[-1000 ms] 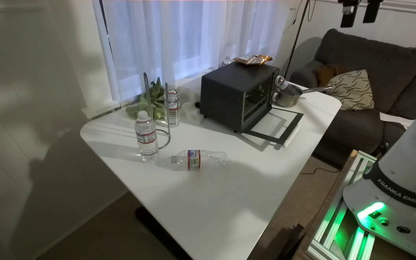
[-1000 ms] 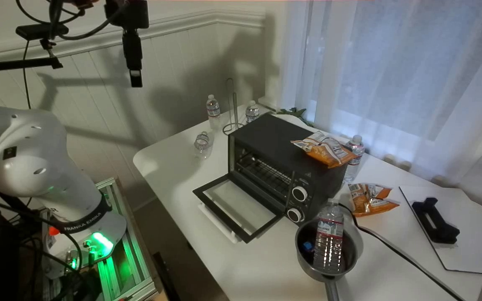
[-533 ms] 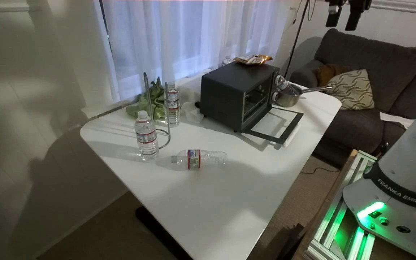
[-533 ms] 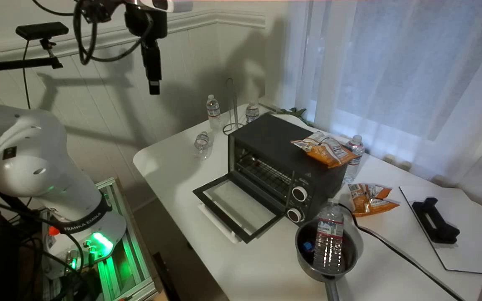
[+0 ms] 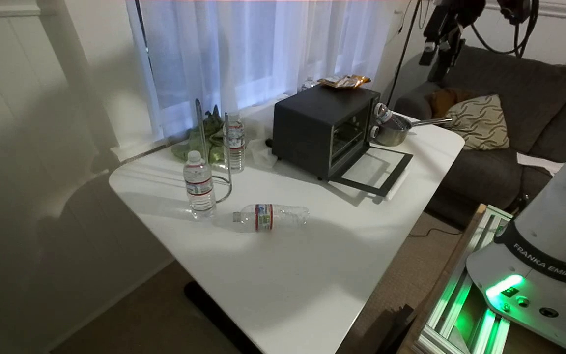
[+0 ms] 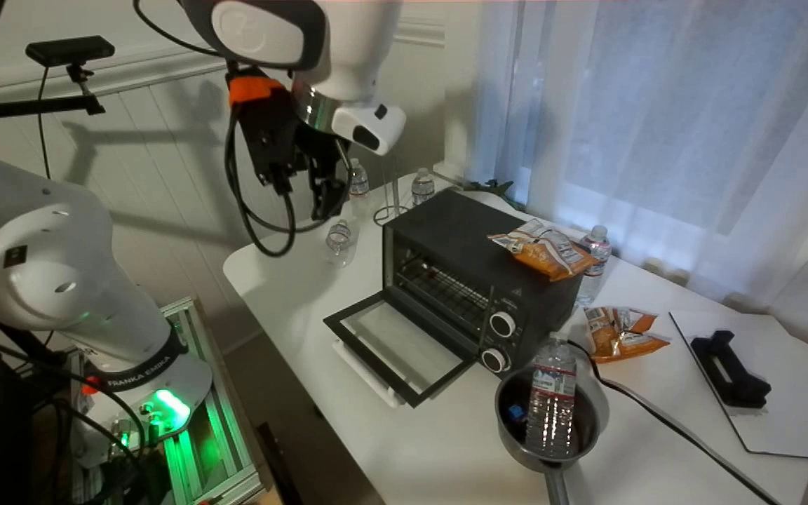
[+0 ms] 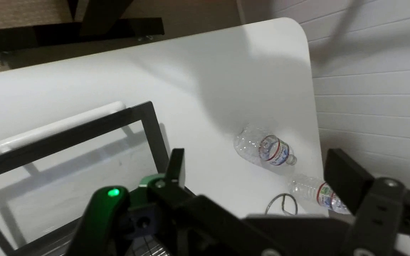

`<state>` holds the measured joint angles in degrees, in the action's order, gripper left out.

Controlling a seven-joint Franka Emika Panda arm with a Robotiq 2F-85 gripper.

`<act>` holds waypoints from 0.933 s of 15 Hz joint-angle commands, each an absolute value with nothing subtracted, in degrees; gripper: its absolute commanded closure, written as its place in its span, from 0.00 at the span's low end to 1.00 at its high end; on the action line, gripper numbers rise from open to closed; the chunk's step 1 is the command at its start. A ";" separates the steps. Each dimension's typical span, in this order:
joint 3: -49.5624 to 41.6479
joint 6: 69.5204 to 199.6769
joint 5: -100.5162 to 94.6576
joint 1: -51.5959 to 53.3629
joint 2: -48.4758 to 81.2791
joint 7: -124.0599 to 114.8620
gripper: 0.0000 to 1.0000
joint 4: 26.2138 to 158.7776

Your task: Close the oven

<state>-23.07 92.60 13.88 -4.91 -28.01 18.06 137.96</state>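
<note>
The oven (image 5: 307,132) is a dark grey box on the white table, and it also shows in an exterior view (image 6: 446,231). Its glass door (image 6: 404,344) is folded fully down, lying about level just above the table. A white handle (image 6: 365,375) runs along the door's outer edge. The door's dark frame (image 7: 84,131) and the handle (image 7: 55,128) show at the left of the wrist view. My gripper (image 5: 435,64) is open and empty, high above the table and apart from the oven. In the wrist view its fingers (image 7: 175,167) stand wide apart.
An empty bottle (image 5: 263,217) lies on the table near an upright bottle (image 5: 199,187) and a wire stand (image 5: 228,162). A pot (image 6: 509,435) holding a bottle (image 6: 551,400) stands beside the oven's knobs. A snack bag (image 6: 548,249) lies on the oven.
My gripper has come down and tilted, moving left in an exterior view and right, toward the oven, in an exterior view. More of the arm shows now. The oven door has not moved.
</note>
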 commanded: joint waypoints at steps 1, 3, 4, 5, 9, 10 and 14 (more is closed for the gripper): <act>-27.82 93.32 20.25 -6.47 -19.35 31.29 0.00 137.49; -30.23 92.47 23.51 -7.80 -13.94 37.03 0.00 136.55; -30.98 92.08 25.24 -8.70 -11.13 39.38 0.00 135.92; -31.67 91.25 27.02 -9.98 -8.03 41.56 0.00 134.97; -32.10 88.79 33.01 -16.22 3.05 47.10 0.00 130.44; -31.85 88.47 34.09 -18.19 5.24 47.59 0.00 128.97; -30.00 87.05 36.38 -24.68 12.86 47.89 0.00 123.04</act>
